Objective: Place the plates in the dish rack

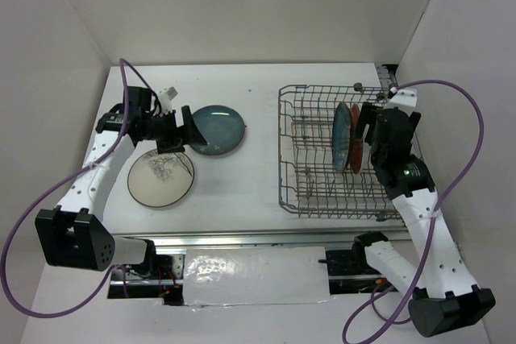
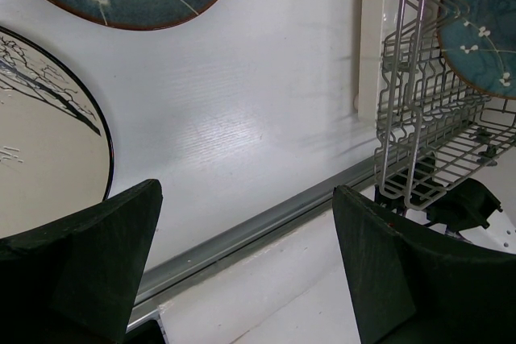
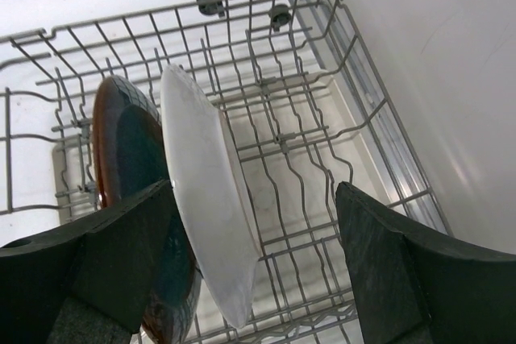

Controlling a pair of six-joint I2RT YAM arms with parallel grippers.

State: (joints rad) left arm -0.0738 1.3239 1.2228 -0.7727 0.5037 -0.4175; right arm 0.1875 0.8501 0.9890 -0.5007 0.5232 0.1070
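Plates: cream plate (image 1: 161, 179) and teal plate (image 1: 218, 129) lie flat on table (image 1: 258, 191), left side. Left gripper (image 1: 184, 129) spread wide, empty, by the teal plate's edge. Probable next pick: catch the rim firmly, then stand it upright. Dish rack (image 1: 281, 167), right: second teal plate (image 1: 342, 136) and red plate (image 1: 355, 147) upright between tines. Right gripper (image 1: 369, 130) spread beside them, holding nothing.

White arms (image 1: 90, 181), black claws (image 1: 181, 136), purple cables (image 1: 435, 81)

The top view looks down from above and behind the near edge, taking in the whole surface (image 1: 258, 175). The left wrist view hangs low near the left edge, facing right toward the dish rack (image 2: 419, 118). The right wrist view sits close above the rack, facing the far right corner; all three share it
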